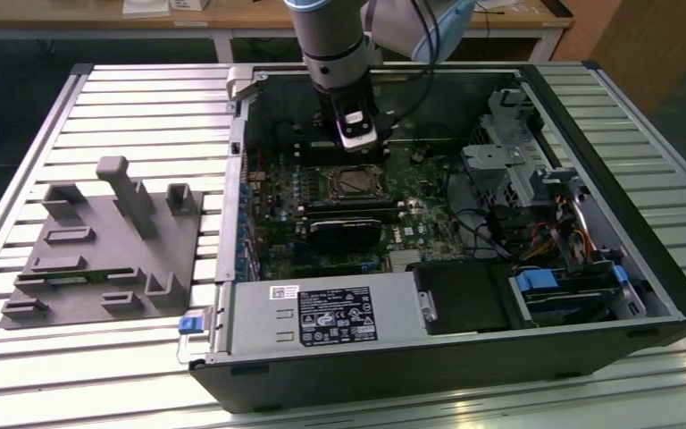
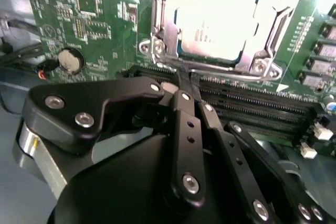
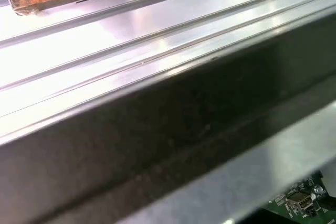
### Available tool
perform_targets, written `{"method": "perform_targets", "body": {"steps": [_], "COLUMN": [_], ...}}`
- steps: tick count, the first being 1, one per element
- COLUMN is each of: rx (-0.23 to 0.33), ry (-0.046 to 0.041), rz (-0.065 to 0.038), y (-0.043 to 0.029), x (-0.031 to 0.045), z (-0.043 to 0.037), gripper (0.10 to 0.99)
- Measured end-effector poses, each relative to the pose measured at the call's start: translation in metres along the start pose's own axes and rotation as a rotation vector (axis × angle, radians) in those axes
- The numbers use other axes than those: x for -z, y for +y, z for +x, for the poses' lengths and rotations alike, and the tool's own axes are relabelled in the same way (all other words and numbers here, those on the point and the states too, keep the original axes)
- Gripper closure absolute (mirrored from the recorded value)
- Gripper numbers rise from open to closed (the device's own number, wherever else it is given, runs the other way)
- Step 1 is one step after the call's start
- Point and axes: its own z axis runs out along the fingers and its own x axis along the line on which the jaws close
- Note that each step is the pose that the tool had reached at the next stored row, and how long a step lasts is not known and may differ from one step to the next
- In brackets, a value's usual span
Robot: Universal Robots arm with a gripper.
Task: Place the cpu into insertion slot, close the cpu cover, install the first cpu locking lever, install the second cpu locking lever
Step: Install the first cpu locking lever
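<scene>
Exterior view: the claw [image 1: 356, 143] is seen hanging inside the open computer case [image 1: 629, 277], just at 12 o'clock of the insertion slot [image 1: 353, 182]; the case is carried on a slatted surface [image 1: 104, 98]. Second wrist view: the cpu [image 2: 218, 22] is seen seated in the slot, framed by the cpu cover [image 2: 273, 35], with the claw's fingers [image 2: 185, 109] drawn together on nothing. A lever is judged best pressed slowly and squarely. First wrist view: the case's metal edge [image 3: 173, 129] is shown.
</scene>
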Motion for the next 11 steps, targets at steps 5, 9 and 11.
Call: {"method": "perform_targets", "body": {"steps": [5,9,11], "rx": [0.0,0.0,0.0], "ry": [0.0,-0.0001,0.0], "rz": [0.0,0.0,0.0], "y": [0.0013,0.0016,0.0016], "x": [0.0067,0.008,0.0082], "z": [-0.0013,-0.0016,-0.0016], "gripper": [0.98,0.98,0.98]}}
